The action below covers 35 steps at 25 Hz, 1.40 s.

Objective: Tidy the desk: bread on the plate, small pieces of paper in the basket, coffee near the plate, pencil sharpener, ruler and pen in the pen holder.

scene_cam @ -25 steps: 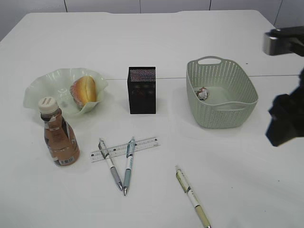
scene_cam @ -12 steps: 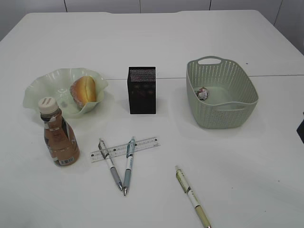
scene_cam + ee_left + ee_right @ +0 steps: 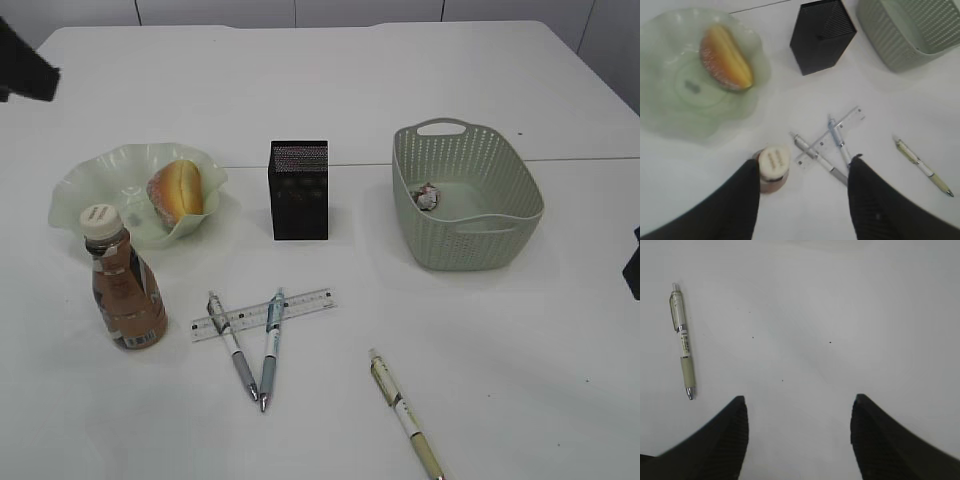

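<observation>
Desk layout on my tabletop (image 3: 480, 80): 3 containers in a back row, loose items in front.

At back left the plate (image 3: 85, 190) holds the bread (image 3: 178, 190); the pen holder (image 3: 299, 189) stands upright in the middle, and the basket (image 3: 520, 225) sits to its right with 1 small piece of paper (image 3: 427, 196) inside. The coffee bottle (image 3: 122, 283) stands just in front of the plate. Right of the bottle, 2 pens (image 3: 233, 345) (image 3: 270, 348) lie across the ruler (image 3: 300, 303). A 3rd pen (image 3: 405, 413) lies apart at front right, left of my right jaws in the right wrist view.
</observation>
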Tool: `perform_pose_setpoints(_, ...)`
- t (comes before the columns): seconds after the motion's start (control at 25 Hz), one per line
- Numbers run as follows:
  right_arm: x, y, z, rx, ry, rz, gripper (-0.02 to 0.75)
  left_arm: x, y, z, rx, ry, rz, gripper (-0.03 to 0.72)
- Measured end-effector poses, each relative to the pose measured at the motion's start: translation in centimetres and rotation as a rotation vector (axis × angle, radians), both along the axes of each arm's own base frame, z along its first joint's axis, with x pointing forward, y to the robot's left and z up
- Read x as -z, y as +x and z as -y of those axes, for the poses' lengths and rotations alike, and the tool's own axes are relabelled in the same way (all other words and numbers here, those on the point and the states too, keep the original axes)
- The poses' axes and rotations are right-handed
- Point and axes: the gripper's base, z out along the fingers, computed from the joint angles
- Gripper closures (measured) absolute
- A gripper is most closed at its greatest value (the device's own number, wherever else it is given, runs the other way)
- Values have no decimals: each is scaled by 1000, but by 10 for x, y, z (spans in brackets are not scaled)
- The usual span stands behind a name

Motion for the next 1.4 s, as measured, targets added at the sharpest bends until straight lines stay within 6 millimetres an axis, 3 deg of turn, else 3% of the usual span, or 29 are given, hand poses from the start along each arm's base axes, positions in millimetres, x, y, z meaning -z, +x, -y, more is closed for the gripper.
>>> perform_pose_setpoints(0.2, 0, 1, 1, 0, -8, 11, 266, 13, 57, 31, 148, 30, -8, 272)
perform_pose_setpoints(0.36, -1, 2, 0, -1, -5, 28, 266, 36, 94, 76, 325, 118, 7, 272)
perform_pose_setpoints(0.48, -2, 4, 1, -4, -18, 48, 266, 59, 109, 111, 466, 223, 21, 272)
perform_pose_setpoints(0.64, -2, 5, 3, -8, -40, 65, 266, 95, 113, 148, 639, 372, 22, 272)
perform_pose_setpoints(0.8, -2, 5, 4, -9, -53, 66, 266, 129, 111, 170, 752, 444, -12, 272)
perform_pose_setpoints(1.16, 12, 2, 6, -14, -74, 30, 266, 192, 105, 206, 874, 534, -82, 270)
perform_pose_setpoints(1.4, 14, 4, 5, -15, -75, 28, 266, 220, 105, 217, 900, 568, -81, 208)
